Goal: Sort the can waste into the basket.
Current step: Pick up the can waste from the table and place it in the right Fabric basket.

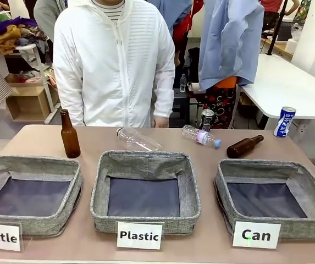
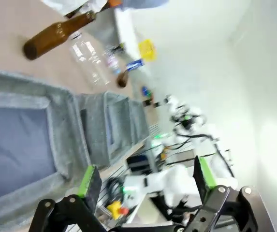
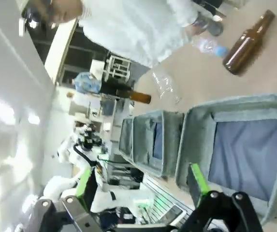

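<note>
Front view: three grey woven baskets in a row on the near side of the worktop [image 1: 36, 142]. The Can basket [image 1: 272, 166] is at 5 o'clock in the frame with its white card [image 1: 256, 235] in front, and its dark bottom is bare. The Plastic basket [image 1: 99, 190] is at 6 o'clock and the Bottle basket [image 1: 31, 161] at 7 o'clock.

The dark can [image 1: 206, 118] stands upright at the far edge, at 11 o'clock from the Can basket. It is just behind a small clear bottle [image 1: 200, 136] with a blue cap, lying down. The blue-and-white can [image 1: 284, 121] stands upright at 12 o'clock from the Can basket, at the far right edge. Cannot tell if it sits on the worktop or behind it. Both cans are outside the basket.

A brown bottle [image 1: 244, 146] lies between the two cans, just beyond the Can basket's far rim. A larger clear bottle [image 1: 138, 138] lies at 12 o'clock from the Plastic basket. An upright brown bottle [image 1: 69, 135] is at 1 o'clock from the Bottle basket. A person in a white jacket [image 1: 113, 66] stands at the far side, hand [image 1: 161, 121] at the edge.

Left wrist view: left end effector [image 2: 145, 180] has its fingers apart with nothing between them, held above the baskets. Right wrist view: right end effector [image 3: 140, 182] also has its fingers apart and is empty, with the Can basket [image 3: 196, 126] at 2 o'clock.
</note>
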You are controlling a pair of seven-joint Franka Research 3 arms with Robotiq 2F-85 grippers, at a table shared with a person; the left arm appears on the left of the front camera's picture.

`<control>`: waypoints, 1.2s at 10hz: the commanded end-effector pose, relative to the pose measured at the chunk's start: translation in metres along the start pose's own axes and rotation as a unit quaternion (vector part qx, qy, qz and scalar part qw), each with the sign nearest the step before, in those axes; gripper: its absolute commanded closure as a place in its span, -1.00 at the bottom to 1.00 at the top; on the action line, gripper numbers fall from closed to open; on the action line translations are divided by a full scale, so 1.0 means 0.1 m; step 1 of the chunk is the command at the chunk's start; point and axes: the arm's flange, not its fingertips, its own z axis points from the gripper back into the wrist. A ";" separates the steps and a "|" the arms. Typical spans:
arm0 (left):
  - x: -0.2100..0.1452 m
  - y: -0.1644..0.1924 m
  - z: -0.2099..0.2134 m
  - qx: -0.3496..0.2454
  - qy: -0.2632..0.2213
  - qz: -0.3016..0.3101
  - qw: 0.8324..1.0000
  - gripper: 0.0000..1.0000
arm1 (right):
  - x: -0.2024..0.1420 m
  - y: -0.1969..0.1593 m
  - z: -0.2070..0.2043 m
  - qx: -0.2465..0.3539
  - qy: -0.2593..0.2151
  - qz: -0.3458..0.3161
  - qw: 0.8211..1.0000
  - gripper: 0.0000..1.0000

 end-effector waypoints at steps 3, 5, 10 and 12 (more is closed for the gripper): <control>-0.49 -0.05 -1.20 -0.022 -0.065 0.038 0.997 -1.00 | 0.34 -0.44 0.13 0.004 -0.096 -0.033 0.995 -1.00; 0.19 0.15 -0.46 -0.045 -0.029 0.038 0.998 -1.00 | 0.20 -0.31 0.06 0.022 -0.041 -0.048 0.998 -1.00; 0.19 0.15 -0.46 -0.045 -0.029 0.038 0.998 -1.00 | 0.20 -0.31 0.06 0.022 -0.041 -0.048 0.998 -1.00; 0.19 0.15 -0.46 -0.045 -0.029 0.038 0.998 -1.00 | 0.35 -0.05 -0.31 -0.052 -0.025 0.032 0.998 -1.00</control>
